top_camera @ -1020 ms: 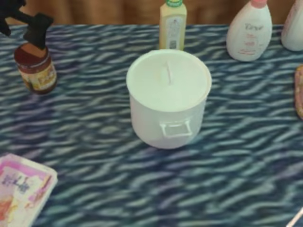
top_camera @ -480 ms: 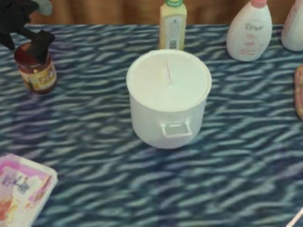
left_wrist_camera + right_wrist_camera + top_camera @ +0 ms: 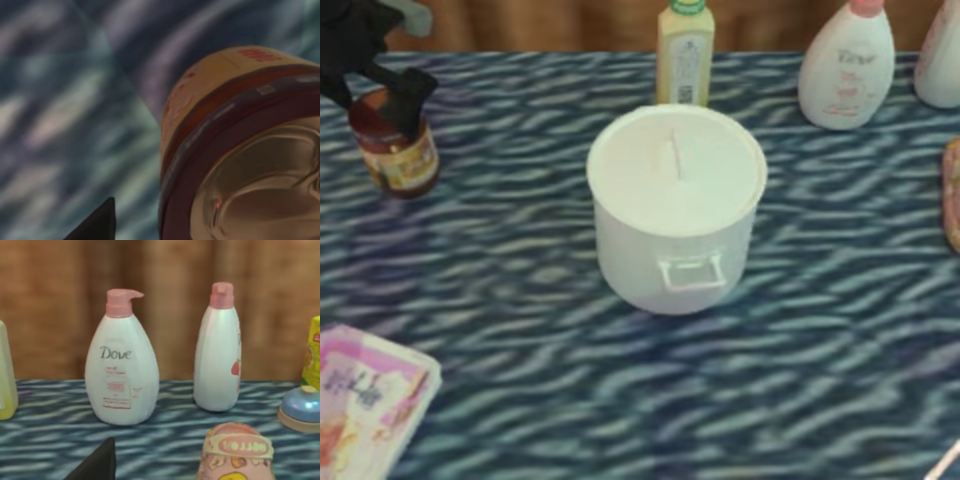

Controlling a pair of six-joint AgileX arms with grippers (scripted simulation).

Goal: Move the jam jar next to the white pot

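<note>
- Left hand (image 3: 382, 95): at the counter's far left, lowered over the jam jar (image 3: 394, 145); its 2 dark fingers (image 3: 412, 95) straddle the brown lid, 1 on each side. Whether they press the jar or merely bracket it cannot be told from either view.
- Jam jar: upright on the counter (image 3: 520, 380) near the far-left edge, directly beneath the left hand. In the left wrist view the lid and yellow-orange label (image 3: 210, 90) fill the right part of the frame, with 1 dark fingertip (image 3: 97, 225) beside the jar.
- Pink printed packet (image 3: 365, 395): lying flat at the near-left corner.
- White pot (image 3: 675, 215): at the counter's centre, lid on, rectangular side handle facing the near edge; well apart from the jam jar, to its right.
- Pale-yellow bottle (image 3: 685, 50): upright just behind the pot.
- Dove bottle (image 3: 847, 65): at the far right, with a second white bottle (image 3: 217, 350) beside it.
- Right hand (image 3: 97, 465): only 1 dark fingertip shows in its wrist view, facing the 2 bottles; its state cannot be told.
</note>
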